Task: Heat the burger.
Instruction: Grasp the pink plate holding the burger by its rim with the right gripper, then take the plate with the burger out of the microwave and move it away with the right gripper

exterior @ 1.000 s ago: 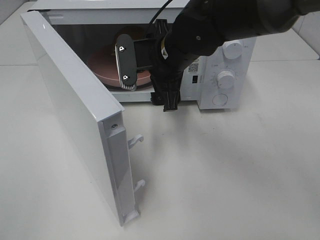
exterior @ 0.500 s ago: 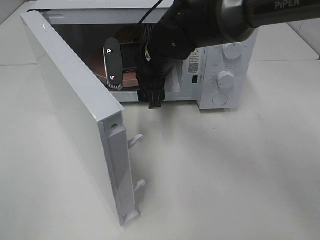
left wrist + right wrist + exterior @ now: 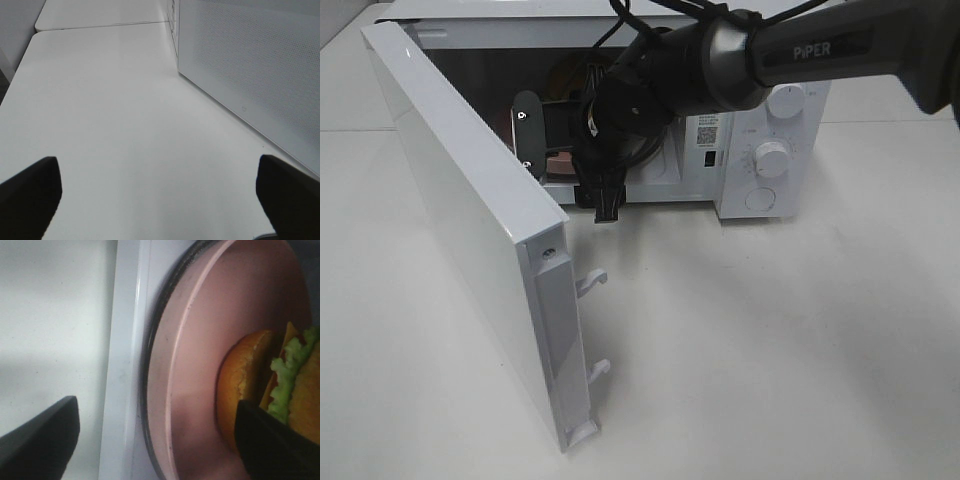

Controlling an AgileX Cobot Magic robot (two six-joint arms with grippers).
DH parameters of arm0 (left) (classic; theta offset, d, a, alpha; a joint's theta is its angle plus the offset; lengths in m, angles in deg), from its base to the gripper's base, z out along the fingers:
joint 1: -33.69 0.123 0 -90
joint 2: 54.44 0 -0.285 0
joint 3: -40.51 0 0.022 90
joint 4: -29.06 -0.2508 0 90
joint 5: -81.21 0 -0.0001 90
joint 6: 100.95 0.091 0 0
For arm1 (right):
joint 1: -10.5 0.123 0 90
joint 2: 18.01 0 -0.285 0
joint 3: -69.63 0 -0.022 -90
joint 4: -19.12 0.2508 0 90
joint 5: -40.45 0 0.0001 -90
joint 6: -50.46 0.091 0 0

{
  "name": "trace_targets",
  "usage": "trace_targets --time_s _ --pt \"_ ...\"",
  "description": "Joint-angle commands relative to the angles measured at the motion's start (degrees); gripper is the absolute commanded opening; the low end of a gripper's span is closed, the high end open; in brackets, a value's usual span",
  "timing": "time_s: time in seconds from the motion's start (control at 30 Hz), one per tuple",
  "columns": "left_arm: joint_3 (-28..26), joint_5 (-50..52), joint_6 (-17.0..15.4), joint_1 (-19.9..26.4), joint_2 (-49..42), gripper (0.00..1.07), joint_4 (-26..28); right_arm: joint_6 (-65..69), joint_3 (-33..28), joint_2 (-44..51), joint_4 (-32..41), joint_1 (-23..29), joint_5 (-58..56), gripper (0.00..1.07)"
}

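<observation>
Pink plate (image 3: 200, 365) carries burger (image 3: 270, 385) inside microwave (image 3: 760, 130) | right gripper (image 3: 155, 440) jaws apart, holding nothing | left gripper (image 3: 160, 195) released over table (image 3: 125, 125) | risk: wrist knocks open door (image 3: 470, 220).

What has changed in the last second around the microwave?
The right gripper has slid left across the microwave opening, toward the open door, jaws apart and holding nothing. The burger lies on the pink plate inside. The door and the dials have not moved; the left gripper is open over bare table.
</observation>
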Motion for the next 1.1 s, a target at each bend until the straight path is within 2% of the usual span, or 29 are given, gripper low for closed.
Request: trace_targets --time_s 0.03,0.53,0.63,0.7,0.73,0.77,0.8,0.83,0.87,0.9,0.93,0.97,1.0,1.03,1.1 --pt "-0.06 0.4 0.11 0.11 -0.11 0.98 0.4 0.63 1.66 -1.49 0.17 0.06 0.57 0.8" --pt "-0.06 0.4 0.11 0.11 -0.11 0.98 0.4 0.63 2.64 -3.32 0.17 -0.11 1.78 0.76" --pt "-0.06 0.4 0.11 0.11 -0.11 0.98 0.4 0.63 2.64 -3.32 0.17 -0.11 1.78 0.71" --pt "-0.06 0.4 0.11 0.11 -0.11 0.98 0.4 0.63 2.64 -3.32 0.17 -0.11 1.15 0.56" --pt "-0.06 0.4 0.11 0.11 -0.11 0.98 0.4 0.63 2.64 -3.32 0.17 -0.11 1.15 0.56" --pt "-0.06 0.4 0.11 0.11 -0.11 0.98 0.4 0.63 2.64 -3.32 0.17 -0.11 0.4 0.44" --pt "-0.06 0.4 0.11 0.11 -0.11 0.98 0.4 0.63 2.64 -3.32 0.17 -0.11 0.4 0.44" --pt "-0.06 0.4 0.11 0.11 -0.11 0.98 0.4 0.69 2.64 -3.32 0.34 -0.11 0.06 0.37" --pt "-0.06 0.4 0.11 0.11 -0.11 0.98 0.4 0.8 2.64 -3.27 1.83 -0.11 0.06 0.24" --pt "-0.06 0.4 0.11 0.11 -0.11 0.98 0.4 0.8 2.64 -3.27 1.83 -0.11 0.06 0.24" --pt "-0.06 0.4 0.11 0.11 -0.11 0.98 0.4 1.2 2.64 -3.15 2.69 -0.11 -0.06 0.12" --pt "-0.06 0.4 0.11 0.11 -0.11 0.98 0.4 1.32 2.64 -2.98 2.86 -0.11 -0.29 0.08" --pt "-0.06 0.4 0.11 0.11 -0.11 0.98 0.4 1.32 2.64 -2.98 2.86 -0.11 -0.29 0.08" --pt "-0.06 0.4 0.11 0.11 -0.11 0.98 0.4 1.32 2.64 -2.75 2.92 0.06 -0.69 0.0" --pt "-0.06 0.4 0.11 0.11 -0.11 0.98 0.4 1.32 2.64 -2.64 2.92 0.06 -0.92 0.0"
